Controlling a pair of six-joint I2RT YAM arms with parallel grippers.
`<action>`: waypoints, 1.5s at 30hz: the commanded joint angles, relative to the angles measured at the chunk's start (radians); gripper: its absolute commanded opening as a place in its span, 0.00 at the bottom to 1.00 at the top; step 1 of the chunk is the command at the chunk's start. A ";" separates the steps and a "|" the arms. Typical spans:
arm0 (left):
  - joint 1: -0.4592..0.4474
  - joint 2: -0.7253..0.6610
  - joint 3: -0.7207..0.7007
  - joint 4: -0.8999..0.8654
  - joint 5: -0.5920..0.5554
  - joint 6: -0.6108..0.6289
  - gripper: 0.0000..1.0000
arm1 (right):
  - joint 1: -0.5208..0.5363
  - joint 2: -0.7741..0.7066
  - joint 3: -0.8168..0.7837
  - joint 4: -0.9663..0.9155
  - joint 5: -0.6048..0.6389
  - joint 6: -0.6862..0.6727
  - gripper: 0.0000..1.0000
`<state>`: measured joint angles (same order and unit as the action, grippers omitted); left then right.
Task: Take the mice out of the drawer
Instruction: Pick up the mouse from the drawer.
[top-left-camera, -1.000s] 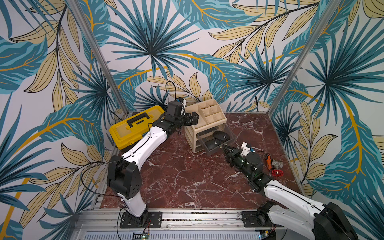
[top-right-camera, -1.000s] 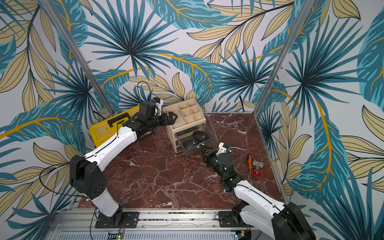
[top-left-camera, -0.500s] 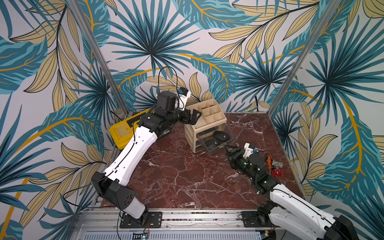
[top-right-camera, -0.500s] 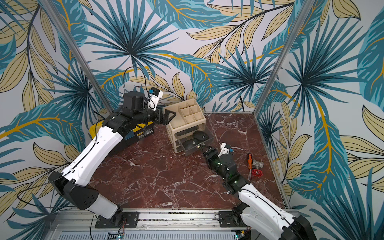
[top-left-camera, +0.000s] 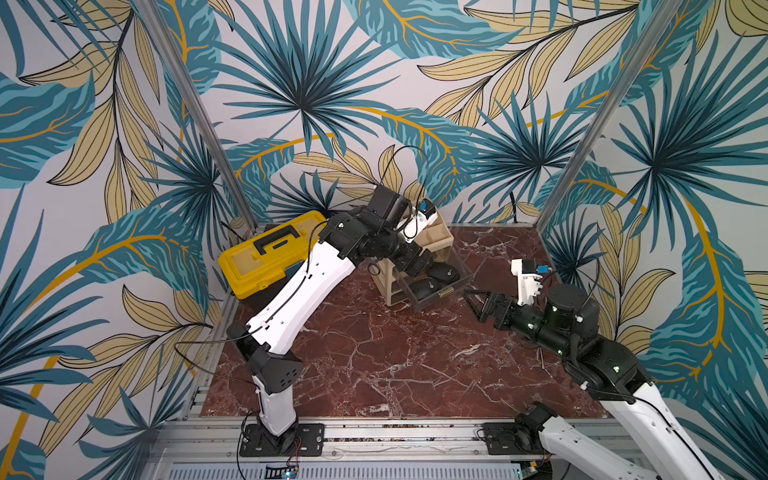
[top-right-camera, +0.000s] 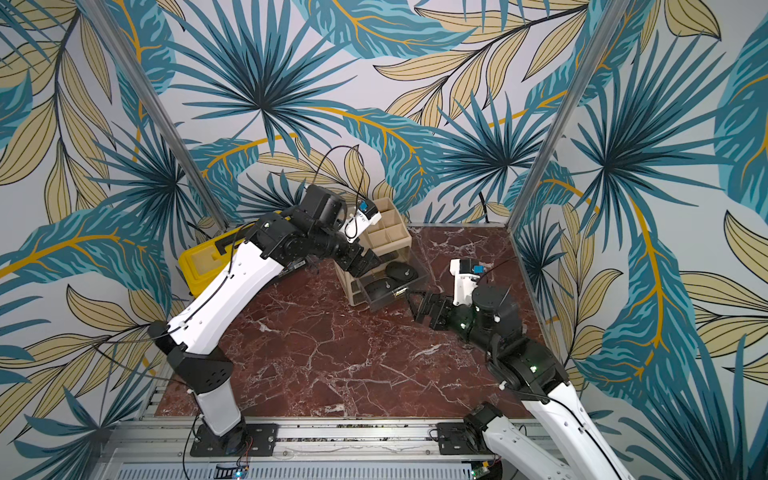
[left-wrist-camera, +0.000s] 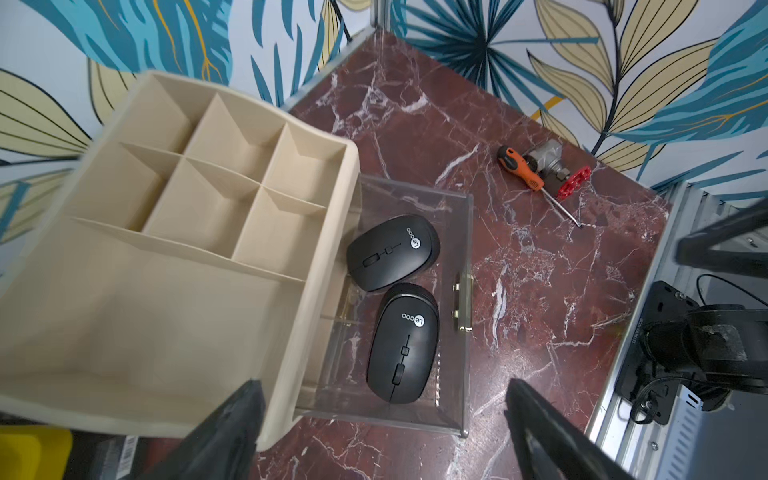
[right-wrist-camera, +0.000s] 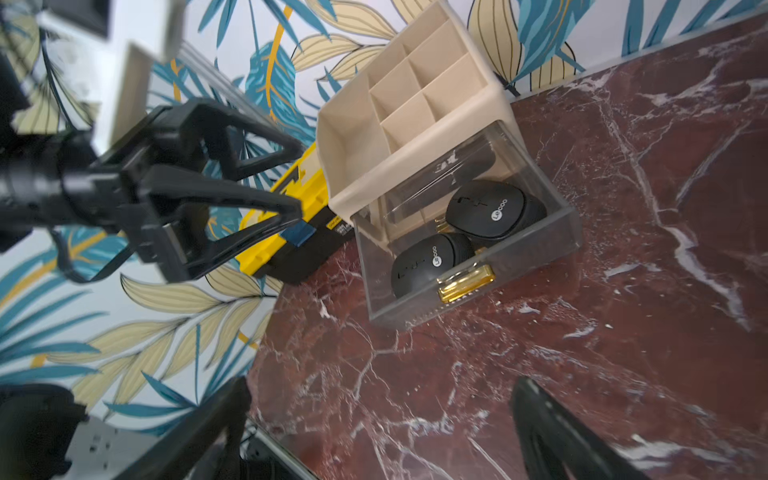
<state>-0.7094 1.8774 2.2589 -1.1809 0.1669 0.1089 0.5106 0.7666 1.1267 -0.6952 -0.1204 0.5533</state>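
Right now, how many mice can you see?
2. Both mice lie in the open clear drawer: one mouse nearer the yellow toolbox, the other mouse nearer the back wall. More may be hidden inside the organizer.

The clear drawer (left-wrist-camera: 465, 249) is uncovered on top. Its two mice (left-wrist-camera: 392, 251) lie close together, leaving narrow gaps along the walls. In a top view, the beige organizer (top-left-camera: 438, 237) and the left gripper (top-left-camera: 419, 266) crowd its 11 o'clock end. The right gripper (top-left-camera: 471, 304) stands at 4 o'clock, and bare table (top-left-camera: 374, 353) lies at 6 o'clock.

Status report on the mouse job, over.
Left end effector open, above drawer. Right end effector open, short of handle. Two mice in open drawer. Nothing covering them.
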 joint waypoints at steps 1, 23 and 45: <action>-0.017 0.061 0.113 -0.122 -0.066 0.038 0.85 | -0.001 0.031 0.088 -0.273 -0.089 -0.178 1.00; -0.046 0.265 0.191 -0.193 -0.014 0.104 0.58 | -0.001 0.032 0.288 -0.542 -0.068 -0.340 0.99; -0.048 0.339 0.192 -0.235 0.100 0.134 0.71 | -0.001 0.031 0.263 -0.535 -0.054 -0.344 0.99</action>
<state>-0.7513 2.1979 2.4058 -1.3930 0.2474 0.2325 0.5106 0.8005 1.4048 -1.2140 -0.1837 0.2234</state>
